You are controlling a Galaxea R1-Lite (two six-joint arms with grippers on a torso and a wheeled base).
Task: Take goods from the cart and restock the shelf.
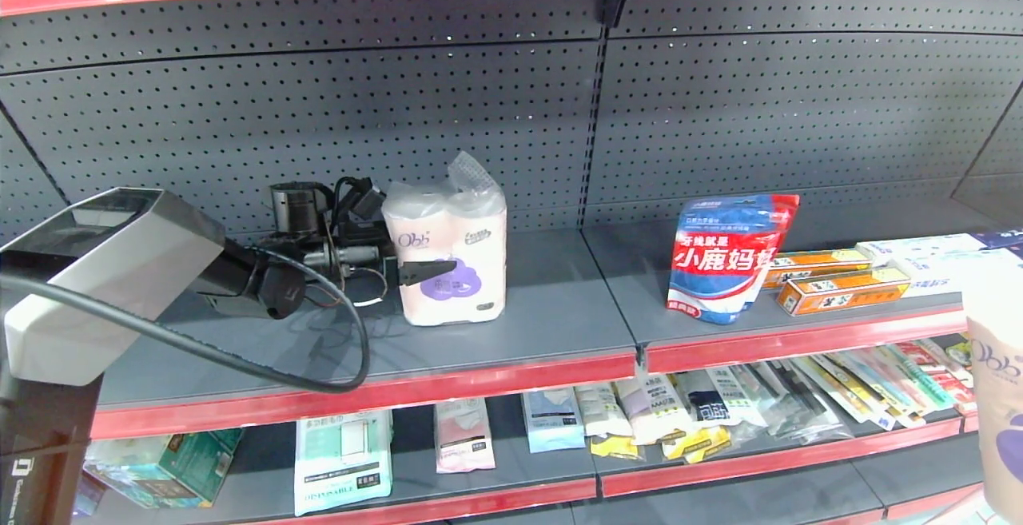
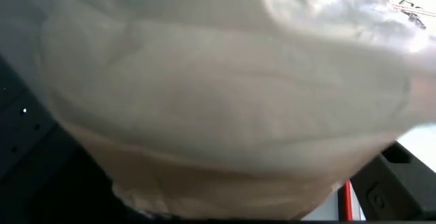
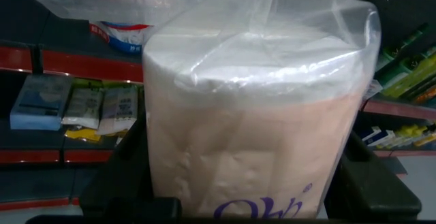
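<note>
**Two tissue packs, one on the shelf, one in hand**

The left claw (image 1: 431,268) is at the first tissue pack (image 1: 447,221), which stands upright on the shelf (image 1: 543,317) in the left bay. The claw is open and does not grip it. Well apart to the right stands a blue-red pouch (image 1: 731,257), with orange boxes (image 1: 839,285) lying just beside it. At the far right, in front of the shelving, the second tissue pack (image 1: 995,397) is clamped in the right claw (image 3: 245,207). Flat packets (image 3: 82,105) lie on a lower shelf behind it.

tissue pack (image 1: 445,257): white paper rolls, wrapped in thin, crinkled, glossy clear plastic film. second tissue pack (image 3: 252,115): had the same shiny film. pouch (image 1: 731,257): was glossy printed plastic. boxes (image 1: 839,289): smooth cardboard. shelf (image 1: 551,309): looked matt grey metal; back panel (image 1: 320,109) perforated; edge strip (image 1: 479,381) glossy red.
</note>
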